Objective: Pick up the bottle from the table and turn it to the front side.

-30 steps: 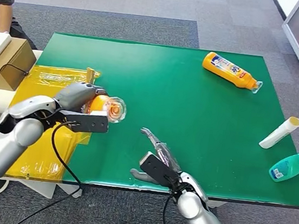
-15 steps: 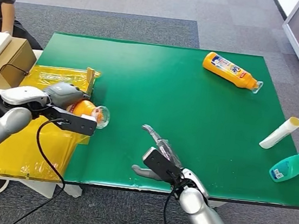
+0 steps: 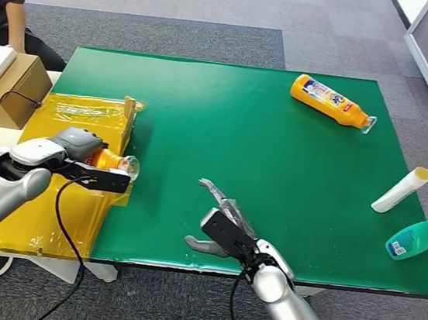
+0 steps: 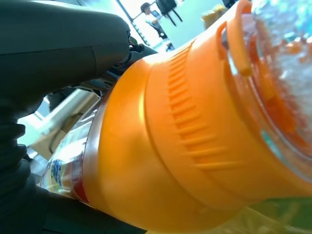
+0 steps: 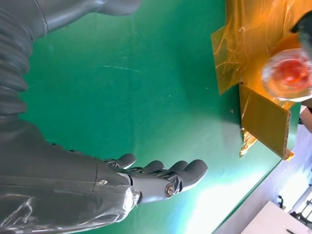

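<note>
Two orange bottles in the head view: one lying far back on the green table (image 3: 252, 118), an orange labelled bottle (image 3: 328, 101) with clear cap, and one orange bottle (image 3: 111, 161) gripped by the left hand (image 3: 80, 146), held above the yellow film-covered tray (image 3: 46, 210) at the table's left edge, clear cap pointing toward table centre. Also one white tube (image 3: 401, 189) and one teal bottle (image 3: 415, 238) near the right edge, one cardboard box (image 3: 8, 88) off to the left, one person beside it. Right hand (image 3: 222, 225) hovers near the front edge, fingers spread, holding nothing. Left wrist view: fingers wrap the body behind the ribbed orange shoulder (image 4: 176, 146); label edge visible under the grip. My read: rigid plastic, glossy so likely slippery, weight unclear as fill level isn't visible; grip mid-body, not the smooth clear cap. Right wrist view: right hand extended flat over the green, nothing held; held bottle's cap (image 5: 290, 75) seen end-on above the yellow film.
</note>
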